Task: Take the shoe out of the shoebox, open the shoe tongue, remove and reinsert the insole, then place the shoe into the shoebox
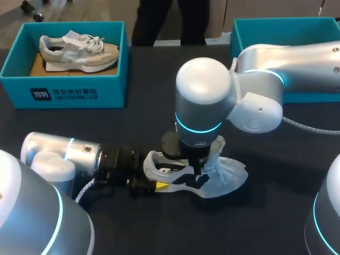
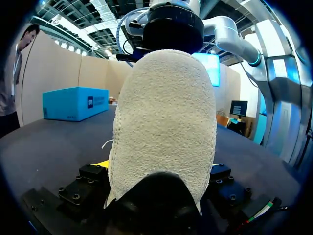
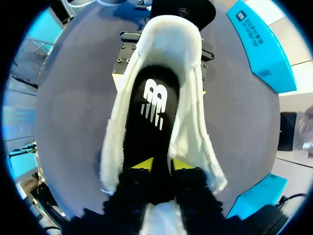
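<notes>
Shoe [image 1: 232, 175] upright, long axis L-R, heel at left claw [image 1: 154, 184].

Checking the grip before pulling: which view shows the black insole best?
Right wrist view: it looks straight into the white knit shoe, with the black logo-printed insole pinched in the right jaws. Head view shows dark slivers; left wrist, only the heel.

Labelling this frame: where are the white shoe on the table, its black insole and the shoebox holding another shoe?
white shoe [image 1: 232, 175]: head view, toe.
black insole [image 3: 150, 129]: right wrist view, middle.
shoebox [image 1: 112, 90]: head view, front wall.
</notes>
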You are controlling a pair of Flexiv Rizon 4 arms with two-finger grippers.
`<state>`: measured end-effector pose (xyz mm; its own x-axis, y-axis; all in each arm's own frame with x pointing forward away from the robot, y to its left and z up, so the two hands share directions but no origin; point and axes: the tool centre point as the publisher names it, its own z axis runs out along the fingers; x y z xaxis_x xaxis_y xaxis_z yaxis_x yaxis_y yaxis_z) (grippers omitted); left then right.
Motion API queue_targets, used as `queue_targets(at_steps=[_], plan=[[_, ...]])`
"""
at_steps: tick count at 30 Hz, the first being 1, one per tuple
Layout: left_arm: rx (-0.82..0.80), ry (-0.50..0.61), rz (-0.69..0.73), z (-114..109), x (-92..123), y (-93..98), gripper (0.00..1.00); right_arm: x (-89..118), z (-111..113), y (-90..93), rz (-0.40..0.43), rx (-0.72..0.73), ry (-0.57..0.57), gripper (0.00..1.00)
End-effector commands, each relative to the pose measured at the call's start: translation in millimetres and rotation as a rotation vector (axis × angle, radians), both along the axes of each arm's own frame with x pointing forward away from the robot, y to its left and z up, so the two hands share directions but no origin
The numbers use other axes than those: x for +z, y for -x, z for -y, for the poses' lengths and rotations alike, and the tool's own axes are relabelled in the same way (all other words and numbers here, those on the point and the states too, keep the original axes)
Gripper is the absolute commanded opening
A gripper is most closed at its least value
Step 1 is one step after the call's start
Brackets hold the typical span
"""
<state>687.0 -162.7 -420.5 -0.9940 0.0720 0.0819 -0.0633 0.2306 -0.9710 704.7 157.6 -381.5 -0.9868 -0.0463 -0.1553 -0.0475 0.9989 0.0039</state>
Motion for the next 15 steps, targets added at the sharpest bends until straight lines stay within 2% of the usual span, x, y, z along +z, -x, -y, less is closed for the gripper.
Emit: queue_targets(at_steps=[1, 15], plan=[[0.001, -0.001, 0.0, 2, -2, -0.4, 0.0, -9, 1, -3.4, -0.013, 0.002, -0.012, 0.38], [0.001, -0.001, 0.0, 2, -2, -0.4, 0.0, -29, 5, -1.6, -0.094, -0.018, 0.003, 0.36]])
